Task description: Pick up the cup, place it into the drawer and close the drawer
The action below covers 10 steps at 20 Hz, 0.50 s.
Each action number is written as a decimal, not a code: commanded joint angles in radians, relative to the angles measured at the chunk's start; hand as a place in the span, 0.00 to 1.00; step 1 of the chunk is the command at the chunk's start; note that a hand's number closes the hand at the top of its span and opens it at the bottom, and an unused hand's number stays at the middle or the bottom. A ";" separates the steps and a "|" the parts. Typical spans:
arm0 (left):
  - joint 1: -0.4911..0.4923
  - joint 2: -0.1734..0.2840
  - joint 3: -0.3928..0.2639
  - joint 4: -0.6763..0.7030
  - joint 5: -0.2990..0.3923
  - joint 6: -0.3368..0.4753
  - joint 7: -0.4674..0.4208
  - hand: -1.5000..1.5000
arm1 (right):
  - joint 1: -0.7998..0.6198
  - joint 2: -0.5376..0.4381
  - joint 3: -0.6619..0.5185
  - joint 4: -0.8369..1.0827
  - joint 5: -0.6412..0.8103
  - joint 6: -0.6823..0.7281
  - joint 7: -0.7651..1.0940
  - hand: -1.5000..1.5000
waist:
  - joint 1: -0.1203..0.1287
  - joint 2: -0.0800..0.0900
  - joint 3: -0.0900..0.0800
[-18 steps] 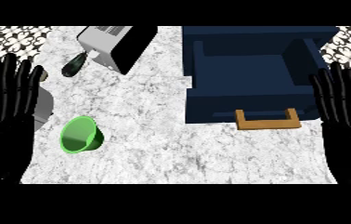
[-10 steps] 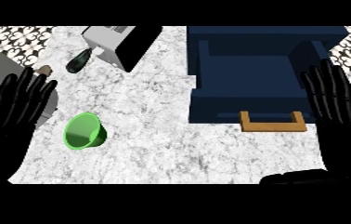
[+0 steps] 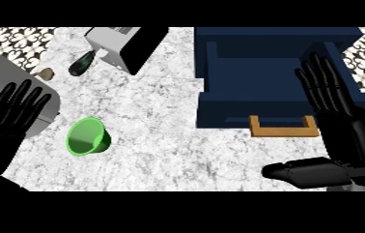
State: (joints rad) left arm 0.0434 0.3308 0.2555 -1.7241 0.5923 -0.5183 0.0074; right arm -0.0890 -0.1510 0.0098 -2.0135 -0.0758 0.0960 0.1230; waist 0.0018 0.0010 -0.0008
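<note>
Nearby, green cup [image 3: 88, 137] upright beside open left robot hand [image 3: 21, 112], open right robot hand [image 3: 333, 109] over navy drawer [image 3: 264, 77], dark bottle [image 3: 81, 64] behind.

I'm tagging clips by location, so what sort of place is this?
Most likely a kitchen counter: a white marbled stone countertop carries a bright green plastic cup standing upright, a dark blue open drawer with a wooden handle, and a grey box-shaped appliance.

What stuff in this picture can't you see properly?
- Drawer, head view: its right wall is partly covered by the right hand.
- Grey appliance: cut off by the left edge and partly covered by the left hand.
- Small brown thing: too small to identify.
- Green cup: its underside is hidden.
</note>
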 commanded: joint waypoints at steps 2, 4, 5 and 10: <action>-0.073 0.000 0.022 0.182 -0.094 -0.047 -0.064 0.00 | -0.021 0.004 -0.025 0.077 0.000 0.032 -0.071 0.00 | -0.003 0.000 0.001; -0.086 0.027 0.032 0.282 -0.109 -0.092 -0.088 0.00 | -0.049 -0.025 -0.074 0.131 -0.045 0.068 -0.097 0.00 | -0.004 0.000 0.001; -0.100 0.017 0.023 0.275 -0.142 -0.072 -0.093 0.00 | -0.132 0.011 -0.027 0.183 0.024 0.018 -0.086 0.00 | 0.000 0.000 0.001; -0.111 -0.035 0.000 0.520 -0.344 -0.089 -0.325 0.00 | -0.155 0.024 -0.012 0.113 0.042 -0.019 -0.003 0.00 | -0.006 0.001 -0.001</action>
State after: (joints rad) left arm -0.0712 0.3309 0.2760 -1.3395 0.3789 -0.5972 -0.1825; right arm -0.1863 -0.1411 -0.0129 -1.8914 -0.0560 0.1113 0.0654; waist -0.0033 0.0020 -0.0005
